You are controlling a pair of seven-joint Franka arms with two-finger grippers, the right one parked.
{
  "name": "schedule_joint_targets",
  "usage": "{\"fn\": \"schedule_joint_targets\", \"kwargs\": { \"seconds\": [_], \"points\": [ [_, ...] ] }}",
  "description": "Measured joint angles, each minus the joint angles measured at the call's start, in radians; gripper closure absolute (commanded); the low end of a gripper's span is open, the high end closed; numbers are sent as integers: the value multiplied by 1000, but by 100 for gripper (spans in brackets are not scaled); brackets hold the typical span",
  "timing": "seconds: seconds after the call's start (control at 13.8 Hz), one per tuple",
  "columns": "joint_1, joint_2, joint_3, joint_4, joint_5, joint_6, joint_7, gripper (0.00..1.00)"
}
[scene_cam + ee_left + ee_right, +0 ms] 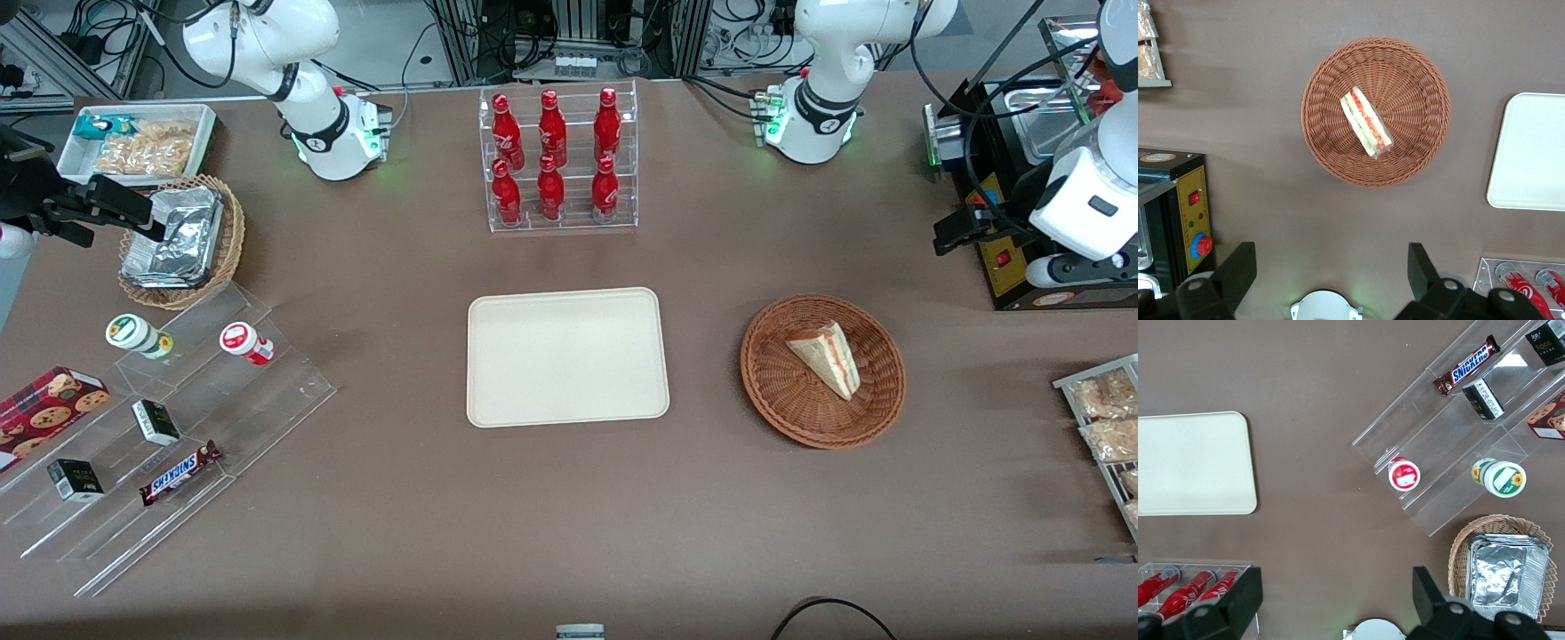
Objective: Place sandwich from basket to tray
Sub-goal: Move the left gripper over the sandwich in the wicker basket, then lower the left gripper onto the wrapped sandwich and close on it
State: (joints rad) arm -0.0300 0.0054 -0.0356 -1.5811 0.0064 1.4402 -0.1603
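Note:
The sandwich (pixel 827 357), a pale bread wedge with red-orange and green filling, lies in the round reddish-brown wicker basket (pixel 782 418) toward the working arm's end of the table. The cream tray (pixel 567 356) lies flat and bare at the table's middle, beside the basket. My left gripper (pixel 956 233) hangs high above the table, farther from the front camera than the basket, near a black machine. In the left wrist view the gripper (pixel 1330 267) is open wide and empty, with the sandwich (pixel 1366 121), the basket (pixel 1325 80) and the tray's edge (pixel 1531 153) below it.
A clear rack of red bottles (pixel 558 160) stands farther back than the tray. The black machine (pixel 1013 267) and a wire rack of snack bags (pixel 1102 418) sit at the working arm's end. A tan foil-packet basket (pixel 178 240), white bin (pixel 142 142) and acrylic snack steps (pixel 160 427) lie toward the parked arm's end.

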Motion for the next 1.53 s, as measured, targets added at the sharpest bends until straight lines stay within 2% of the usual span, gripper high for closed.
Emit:
{"fn": "schedule_joint_targets", "kwargs": {
  "seconds": [0.29,0.51,1.24,1.38,1.53],
  "points": [
    [0,5,0,-11,0,-17,0,0],
    [0,28,-1,-74,0,17,0,0],
    [-6,83,-8,-499,0,573,-6,0],
    [-7,81,-8,-580,0,694,-83,0],
    [-20,80,-8,-634,0,762,-239,0]
  ]
}}
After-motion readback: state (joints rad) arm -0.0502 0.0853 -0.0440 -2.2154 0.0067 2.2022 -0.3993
